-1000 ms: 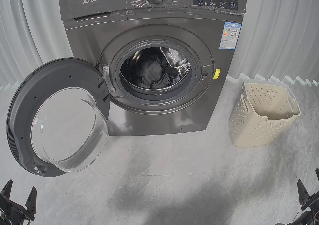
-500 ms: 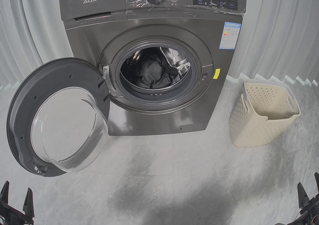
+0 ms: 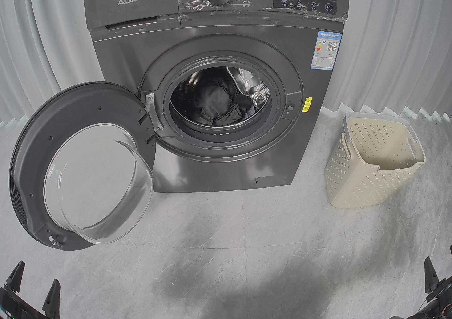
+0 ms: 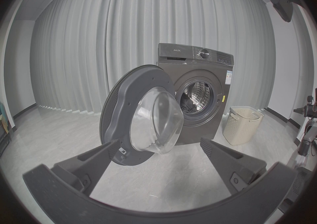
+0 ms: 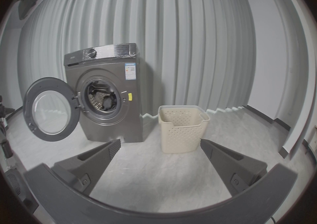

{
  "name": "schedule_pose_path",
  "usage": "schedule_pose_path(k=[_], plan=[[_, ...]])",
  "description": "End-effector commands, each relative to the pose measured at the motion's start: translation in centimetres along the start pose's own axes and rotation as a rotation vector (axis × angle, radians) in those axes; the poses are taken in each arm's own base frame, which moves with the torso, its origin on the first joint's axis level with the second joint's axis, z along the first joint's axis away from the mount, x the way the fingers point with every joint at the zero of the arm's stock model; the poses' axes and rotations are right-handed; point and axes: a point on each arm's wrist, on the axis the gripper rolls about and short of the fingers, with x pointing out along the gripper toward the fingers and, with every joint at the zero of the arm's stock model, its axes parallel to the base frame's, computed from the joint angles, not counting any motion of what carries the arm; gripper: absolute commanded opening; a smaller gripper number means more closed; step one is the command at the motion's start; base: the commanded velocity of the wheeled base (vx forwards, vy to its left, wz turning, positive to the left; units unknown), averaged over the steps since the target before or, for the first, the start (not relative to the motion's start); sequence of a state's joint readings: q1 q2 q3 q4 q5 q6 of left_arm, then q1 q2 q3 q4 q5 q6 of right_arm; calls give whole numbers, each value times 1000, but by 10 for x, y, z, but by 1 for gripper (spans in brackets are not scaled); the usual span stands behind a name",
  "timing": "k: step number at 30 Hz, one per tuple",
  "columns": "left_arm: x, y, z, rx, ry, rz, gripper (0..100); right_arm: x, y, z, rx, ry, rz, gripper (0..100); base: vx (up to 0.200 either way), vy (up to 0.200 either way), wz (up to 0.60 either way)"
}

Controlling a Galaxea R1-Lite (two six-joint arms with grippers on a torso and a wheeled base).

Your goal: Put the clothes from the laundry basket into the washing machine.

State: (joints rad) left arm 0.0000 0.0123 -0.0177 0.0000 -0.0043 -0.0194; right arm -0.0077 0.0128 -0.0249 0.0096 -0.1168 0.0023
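A: Where are the clothes?

B: A dark bundle of clothes (image 3: pixel 214 98) lies inside the drum of the washing machine (image 3: pixel 212 18). You can see it through the round opening at the centre of the head view, sitting low against the shiny steel wall.

A: And the door?

B: The door (image 3: pixel 80 164) is swung wide open toward the left of the frame. It hangs from the hinge at the opening's left edge, with its clear bowl-shaped glass facing the camera.

A: The laundry basket?

B: The cream, perforated laundry basket (image 3: pixel 376 164) stands upright on the grey marbled floor (image 3: pixel 245 249) at the right of the frame. It is near the machine's lower right corner but apart from it, and its dotted inner walls show from above.

A: What are the grippers doing?

B: The left gripper (image 3: pixel 34 282) sits in the lower left corner, below the open door and well apart from it. Its two dark fingers are spread wide over bare floor. The right gripper (image 5: pixel 160 145) is in the head view's lower right corner, below the basket and apart from it. The right wrist view shows its fingers spread just as wide, gripping no cloth.

A: Anything behind?

B: A pale pleated curtain (image 3: pixel 391 28) hangs behind the machine.
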Motion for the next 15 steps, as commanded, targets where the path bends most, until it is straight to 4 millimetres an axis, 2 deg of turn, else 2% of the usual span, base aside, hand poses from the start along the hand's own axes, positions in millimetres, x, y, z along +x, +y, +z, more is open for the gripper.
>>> schedule_pose_path(k=[1,2,8,11,14,15], plan=[[0,0,-5,-1,7,3,100,-2,2,0,-7,18,101,100,0,0,0],[0,0,-5,-1,7,3,100,-2,2,0,-7,18,105,100,0,0,0],[0,0,-5,-14,7,6,100,-2,1,1,7,14,71,100,-200,0,0],[0,0,-5,-13,7,7,100,-2,-4,1,2,18,-146,100,-200,0,0],[0,0,-5,-13,7,6,100,-2,-4,0,-10,15,-178,100,0,0,0],[0,0,-5,-11,7,7,100,-2,-2,0,-15,13,-81,100,0,0,0]])
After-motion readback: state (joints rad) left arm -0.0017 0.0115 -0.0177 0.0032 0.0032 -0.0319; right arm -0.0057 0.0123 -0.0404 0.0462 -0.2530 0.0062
